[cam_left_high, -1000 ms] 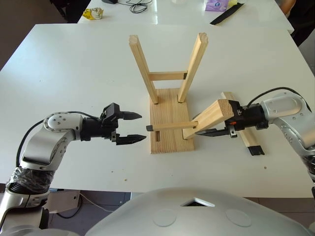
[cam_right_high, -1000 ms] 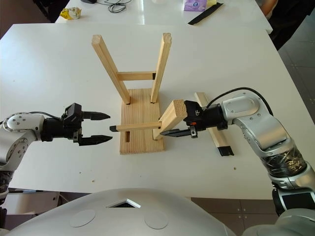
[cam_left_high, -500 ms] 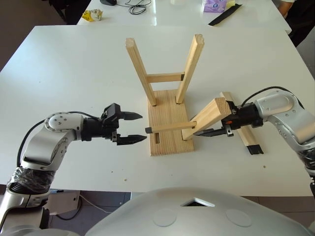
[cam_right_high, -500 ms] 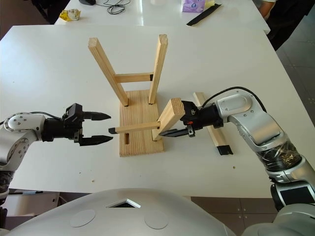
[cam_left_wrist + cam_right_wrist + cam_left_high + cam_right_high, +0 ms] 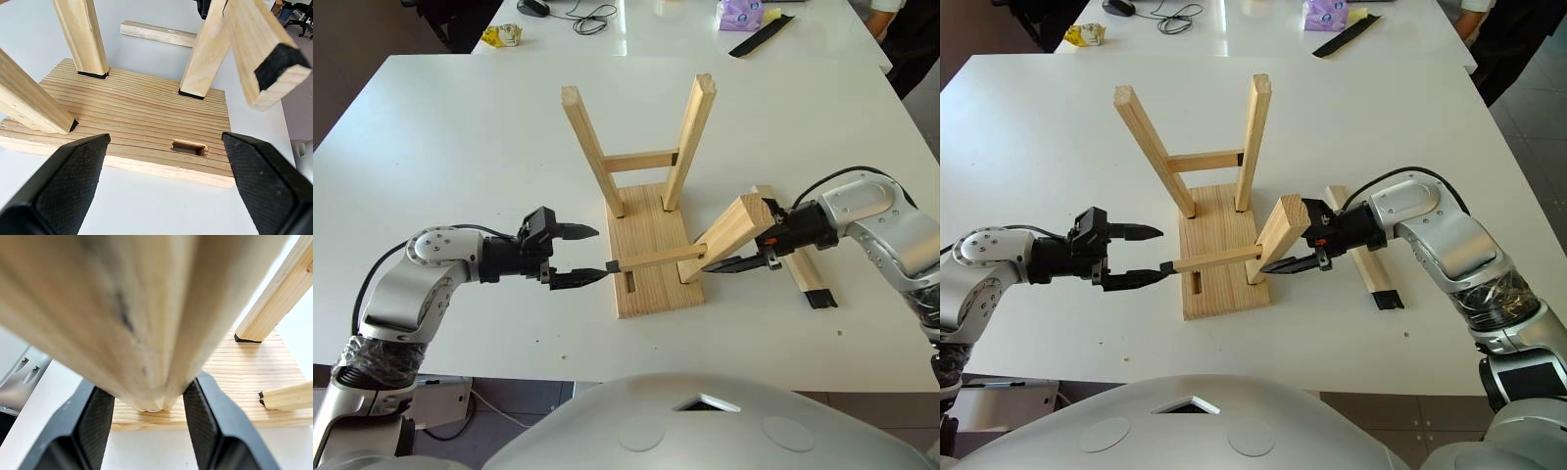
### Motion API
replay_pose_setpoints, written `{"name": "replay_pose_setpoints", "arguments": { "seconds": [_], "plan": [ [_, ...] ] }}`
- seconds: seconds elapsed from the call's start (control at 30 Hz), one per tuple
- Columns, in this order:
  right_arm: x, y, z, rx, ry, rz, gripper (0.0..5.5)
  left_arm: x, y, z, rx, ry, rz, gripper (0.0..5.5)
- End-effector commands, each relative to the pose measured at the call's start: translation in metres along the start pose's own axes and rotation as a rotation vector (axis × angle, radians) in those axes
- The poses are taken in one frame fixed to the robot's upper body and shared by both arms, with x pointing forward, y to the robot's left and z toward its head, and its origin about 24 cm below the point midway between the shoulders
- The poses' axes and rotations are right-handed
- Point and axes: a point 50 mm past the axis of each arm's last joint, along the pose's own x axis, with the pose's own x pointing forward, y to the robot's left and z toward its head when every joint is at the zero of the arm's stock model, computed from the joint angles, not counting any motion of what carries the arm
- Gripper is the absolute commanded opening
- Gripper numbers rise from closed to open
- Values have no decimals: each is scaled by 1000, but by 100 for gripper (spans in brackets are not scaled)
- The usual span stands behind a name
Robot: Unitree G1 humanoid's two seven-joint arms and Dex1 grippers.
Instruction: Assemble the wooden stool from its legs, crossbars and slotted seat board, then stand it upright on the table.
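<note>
Pale, unfinished wood makes up every part of the stool, which lies half built and upside down in the middle of the white bench.

On the left side, the left hand hovers just above the bench with its two black fingers spread wide and nothing between them. It points at the near left part of the seat board. The black-capped tip of the lower crossbar sits right at the lower finger. Whether the two touch cannot be told.

The seat board lies flat, its surface ribbed with fine grooves running lengthwise. An empty slot shows near its near left corner. Two legs stand in the far slots, leaning apart towards their free ends: the far left leg and the far right leg. A short upper crossbar joins them about halfway up.

At the near right corner, the third leg is tilted steeply to the right, with its foot at the slot there. The lower crossbar sticks out of its side and runs leftwards across the board, above the empty slot.

The right hand is clamped on the third leg around its middle, with a black pad pressed on either side.

To the right of the board, the fourth leg lies flat on the bench under the right arm.
</note>
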Motion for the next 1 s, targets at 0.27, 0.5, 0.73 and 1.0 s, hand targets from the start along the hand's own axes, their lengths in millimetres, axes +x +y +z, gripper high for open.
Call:
{"name": "replay_pose_setpoints", "arguments": {
  "seconds": [0.27,0.5,0.73,1.0],
  "plan": [
    [32,-15,-56,248,206,-208,289,-2,9,3,27,-10,66,424],
    [17,-18,-55,259,200,-312,402,-8,20,3,36,-3,128,424],
    [-47,-11,-32,274,156,-480,406,-8,16,-15,35,8,204,424],
    [-94,22,-11,345,192,-651,406,-21,23,-35,105,94,463,424]
  ]
}}
